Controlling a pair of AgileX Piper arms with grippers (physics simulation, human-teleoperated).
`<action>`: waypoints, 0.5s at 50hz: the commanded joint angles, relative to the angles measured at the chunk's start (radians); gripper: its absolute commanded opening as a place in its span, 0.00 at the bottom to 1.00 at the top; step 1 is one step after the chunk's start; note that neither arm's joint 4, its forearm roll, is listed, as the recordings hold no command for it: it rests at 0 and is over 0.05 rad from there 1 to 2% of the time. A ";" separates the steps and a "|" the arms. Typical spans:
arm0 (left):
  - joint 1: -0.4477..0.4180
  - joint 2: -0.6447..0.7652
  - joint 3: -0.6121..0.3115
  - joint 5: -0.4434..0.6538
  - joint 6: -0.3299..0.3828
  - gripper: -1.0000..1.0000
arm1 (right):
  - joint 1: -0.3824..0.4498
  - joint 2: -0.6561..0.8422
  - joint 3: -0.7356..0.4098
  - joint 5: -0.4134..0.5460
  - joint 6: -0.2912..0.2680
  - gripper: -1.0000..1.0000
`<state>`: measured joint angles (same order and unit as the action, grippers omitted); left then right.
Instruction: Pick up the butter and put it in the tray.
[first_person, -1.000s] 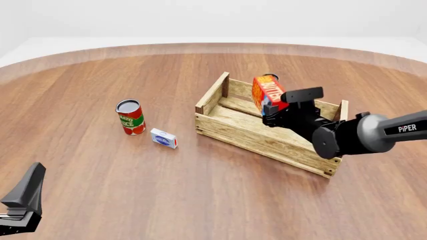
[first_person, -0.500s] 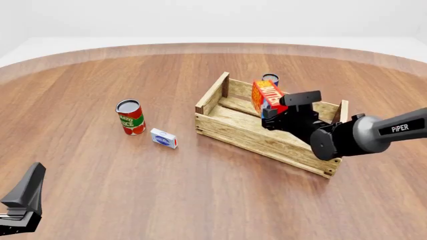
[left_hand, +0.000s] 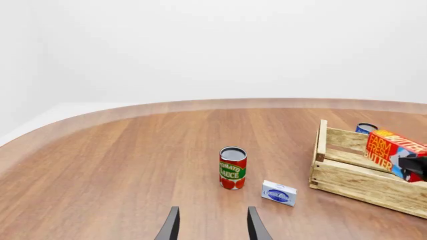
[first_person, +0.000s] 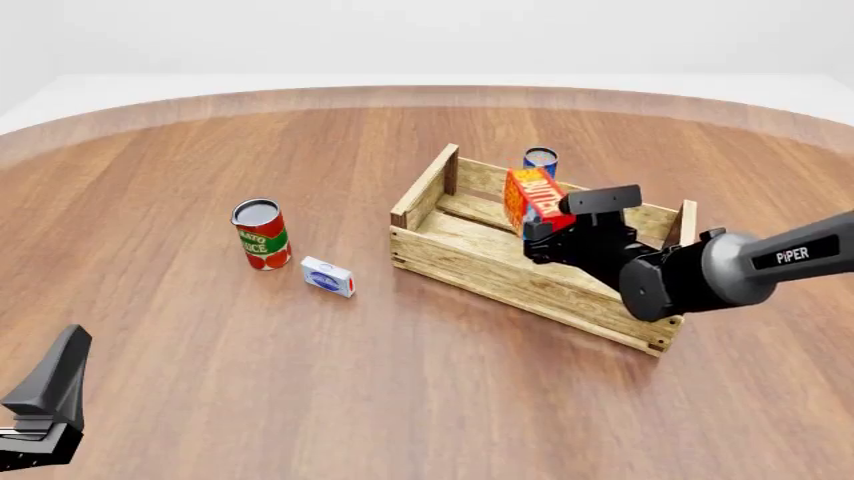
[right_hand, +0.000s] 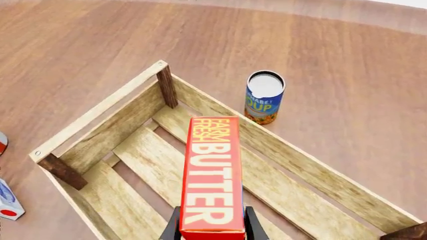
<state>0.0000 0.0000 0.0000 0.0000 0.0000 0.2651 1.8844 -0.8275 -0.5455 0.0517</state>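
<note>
While the left tool rests with parted fingers low on the bench, the tomato sauce can and the small white-blue box stand apart from the work. Further right, the right tool clenches the butter (tilted, above the slats) inside the tray. If released from this height and tilt, it could topple against the wall.

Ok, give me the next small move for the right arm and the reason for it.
Probably ease the right gripper straight down a little more, then open. It holds the butter by one end above the tray floor, inside the walls, and the slats beneath it look bare, so lowering before release should keep the carton from toppling.
</note>
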 joint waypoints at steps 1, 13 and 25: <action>0.000 0.000 0.000 0.000 0.000 1.00 | -0.003 0.003 -0.028 0.010 0.028 1.00; 0.000 0.000 0.000 0.000 0.000 1.00 | 0.006 -0.006 -0.021 0.010 0.036 1.00; 0.000 0.000 0.000 0.000 0.000 1.00 | 0.007 -0.028 -0.011 0.013 0.032 1.00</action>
<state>0.0000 0.0000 0.0000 0.0000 0.0000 0.2692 1.8730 -0.8420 -0.5352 0.0800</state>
